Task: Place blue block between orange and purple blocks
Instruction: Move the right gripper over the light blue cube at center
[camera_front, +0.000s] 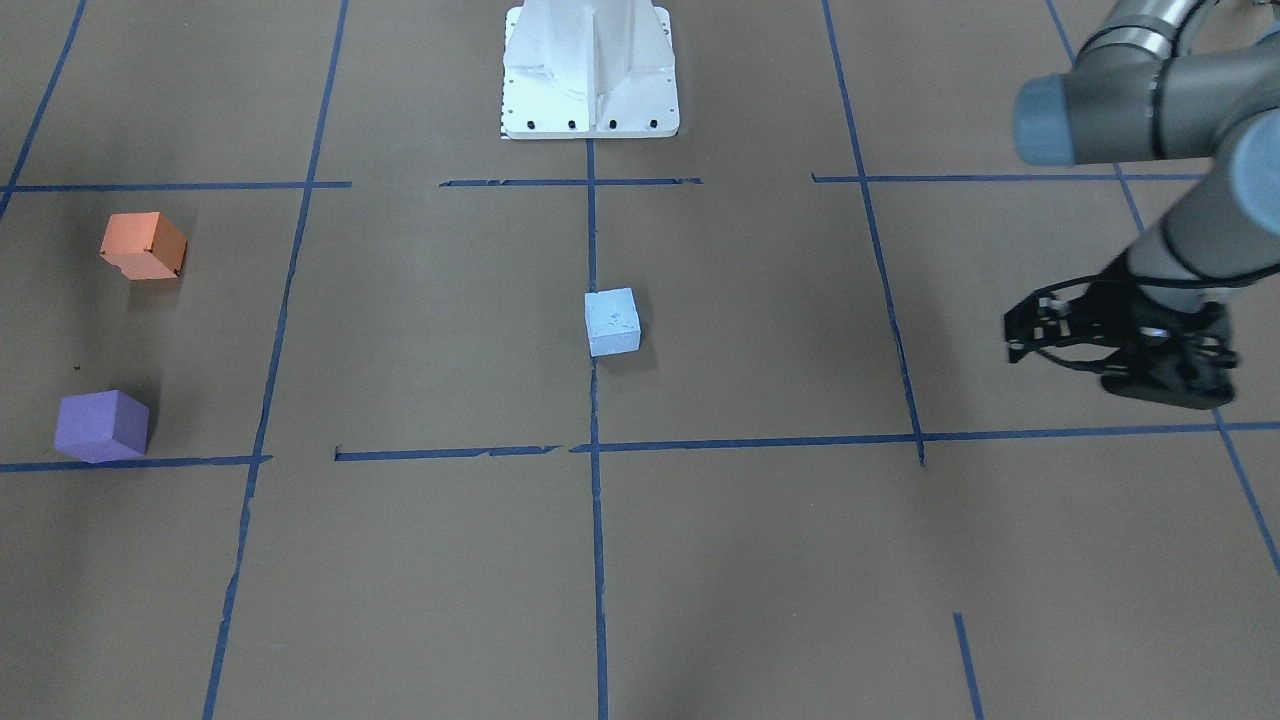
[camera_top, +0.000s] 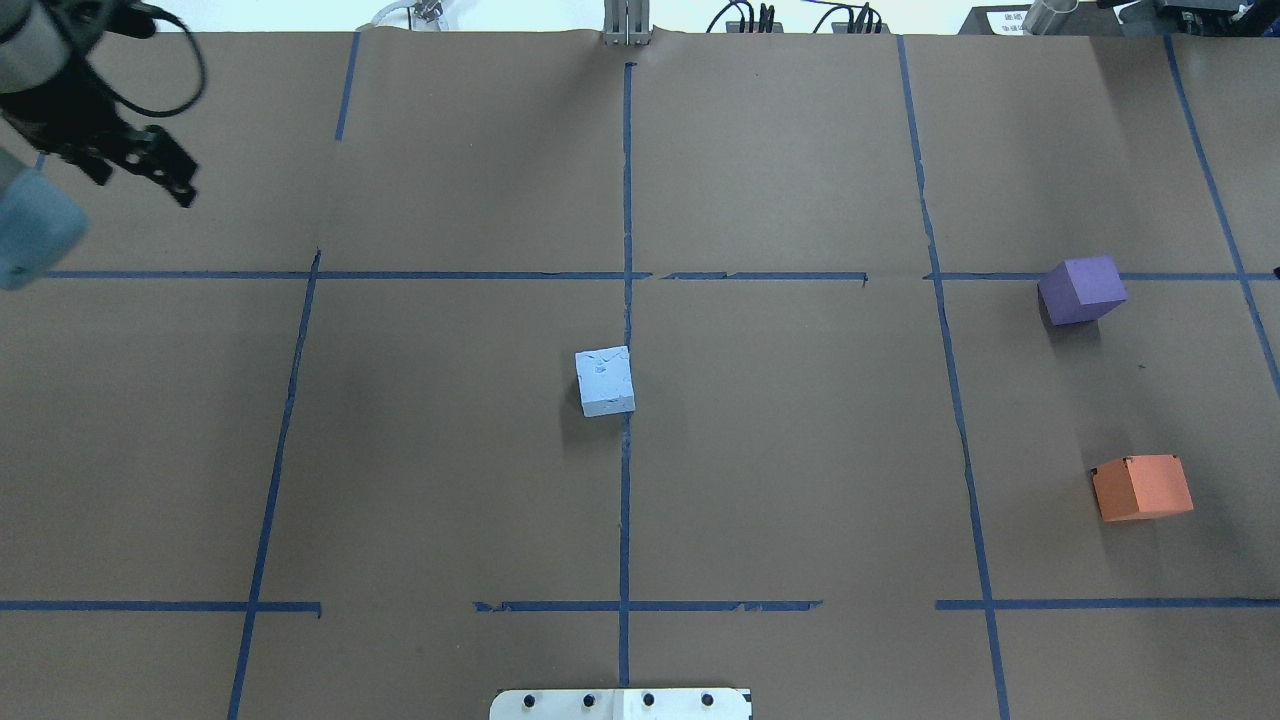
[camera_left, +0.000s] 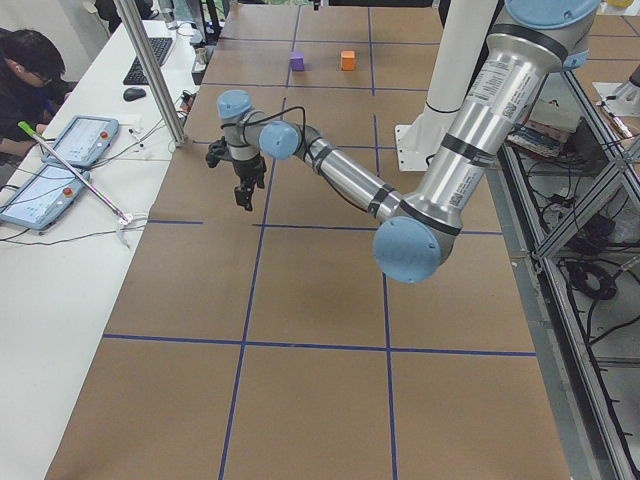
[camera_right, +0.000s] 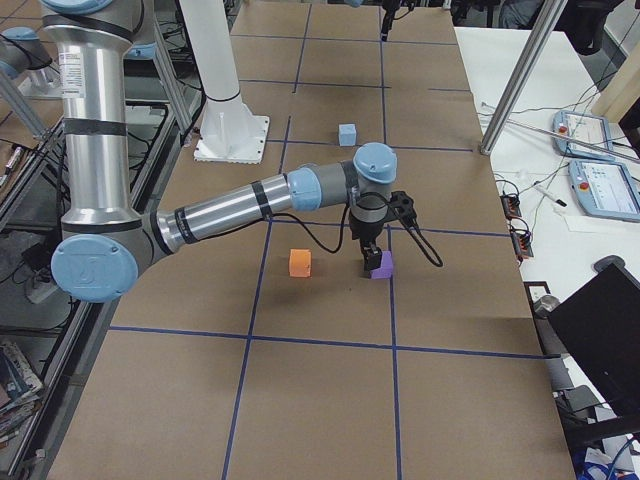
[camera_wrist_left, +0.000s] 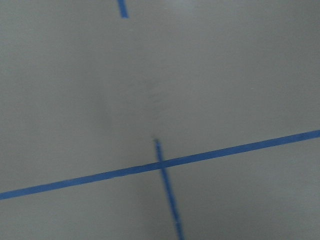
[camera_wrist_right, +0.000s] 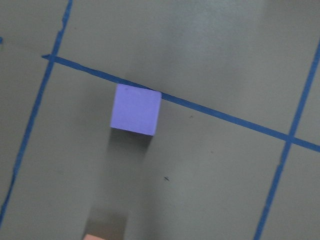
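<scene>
**Blue block sits mid-table, well away from both grippers**

The table (camera_top: 800, 450) is covered in brown paper crossed by blue tape lines (camera_top: 626, 200), with the white robot base (camera_front: 590, 70) at its near edge. On the robot's right side lie two blocks. The purple block (camera_top: 1082, 290) touches a tape line, and the orange block (camera_top: 1142, 487) lies nearer the robot, with bare paper between them. Along the far side runs a white desk with control tablets (camera_right: 585, 128) and a slanting metal post (camera_right: 522, 75).

The blue block (camera_top: 605, 381) rests flat at the table's centre, one edge on the centre tape line, well apart from the other two blocks. The left gripper (camera_front: 1012, 338) hangs over the far-left part of the table, well apart from the blue block. Its fingers are spread. The right gripper (camera_right: 368, 262) shows only in the right-side view, where it lines up with the purple block, well apart from the blue one. Its fingers are spread too.
</scene>
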